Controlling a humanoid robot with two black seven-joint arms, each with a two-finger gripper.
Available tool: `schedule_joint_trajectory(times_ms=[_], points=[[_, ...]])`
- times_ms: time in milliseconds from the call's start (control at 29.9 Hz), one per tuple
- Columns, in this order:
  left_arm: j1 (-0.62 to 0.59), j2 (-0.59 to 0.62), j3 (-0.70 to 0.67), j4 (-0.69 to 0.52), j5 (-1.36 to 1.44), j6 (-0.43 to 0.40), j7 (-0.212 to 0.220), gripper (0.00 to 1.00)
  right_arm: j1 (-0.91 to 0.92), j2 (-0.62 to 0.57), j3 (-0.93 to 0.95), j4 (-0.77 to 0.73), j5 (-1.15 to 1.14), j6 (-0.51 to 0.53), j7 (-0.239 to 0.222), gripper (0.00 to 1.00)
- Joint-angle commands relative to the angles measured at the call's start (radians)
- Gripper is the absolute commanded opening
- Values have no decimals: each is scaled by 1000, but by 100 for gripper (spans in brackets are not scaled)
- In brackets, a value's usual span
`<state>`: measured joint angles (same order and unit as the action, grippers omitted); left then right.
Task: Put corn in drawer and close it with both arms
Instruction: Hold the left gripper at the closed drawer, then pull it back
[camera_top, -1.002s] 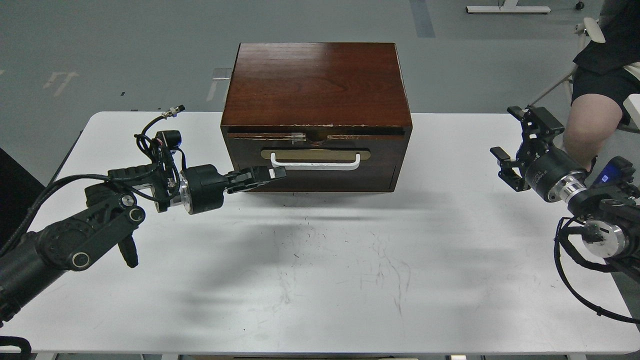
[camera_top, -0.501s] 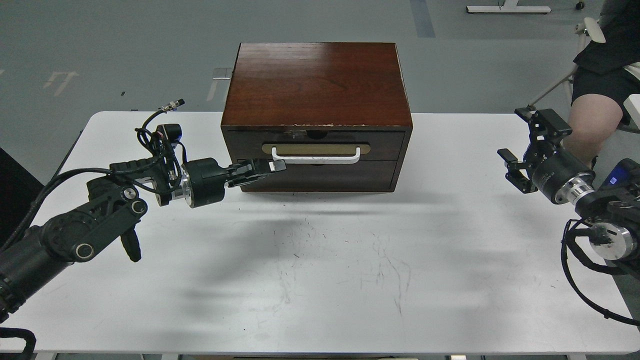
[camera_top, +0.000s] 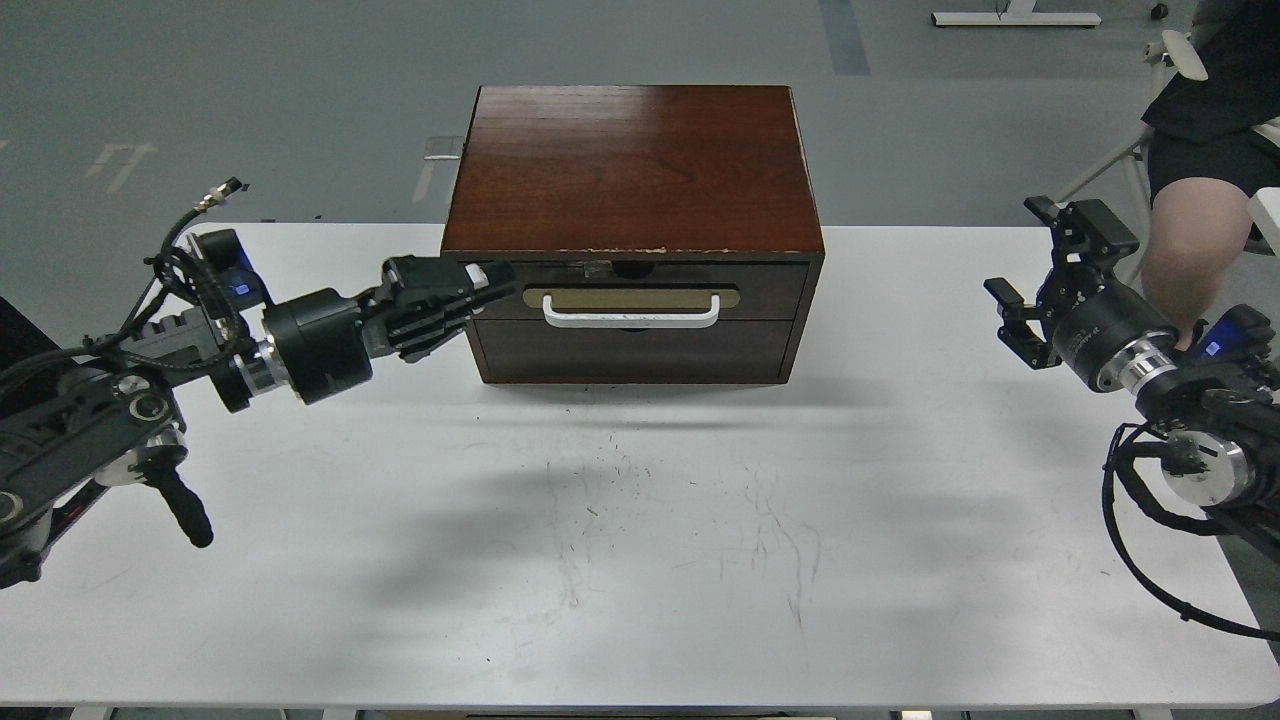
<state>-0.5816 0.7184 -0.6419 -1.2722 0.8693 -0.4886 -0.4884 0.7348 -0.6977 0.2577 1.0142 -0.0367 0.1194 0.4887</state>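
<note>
White table (camera_top: 640, 560) carries the cabinet (camera_top: 633, 170) at its far edge, its drawer (camera_top: 640, 290) pushed flush; no corn shows, so it is presumably inside. Left hand (camera_top: 470, 290), fingers drawn together on nothing, rises at the drawer's left end, while the right hand (camera_top: 1040, 290) hangs open by the right edge. Judging by this, the task looks all but finished.

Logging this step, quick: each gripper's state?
Left gripper: shut, holding nothing, at the drawer front.
Right gripper: open, empty.
</note>
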Motion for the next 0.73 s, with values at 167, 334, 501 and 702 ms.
schedule_joint_trajectory(times_ms=[167, 334, 501, 702], points=[[68, 79, -12, 79, -471, 0, 0, 100, -2, 72, 28, -6, -2, -3, 0, 100], [137, 90, -13, 146, -653, 0, 0, 100, -3, 98, 28, -19, -2, -3, 0, 100], [189, 79, -13, 178, -722, 0, 0, 100, -12, 99, 28, -17, -2, -1, 0, 100], [210, 56, -13, 192, -722, 0, 0, 100, -18, 112, 28, -17, -3, 0, 0, 100]])
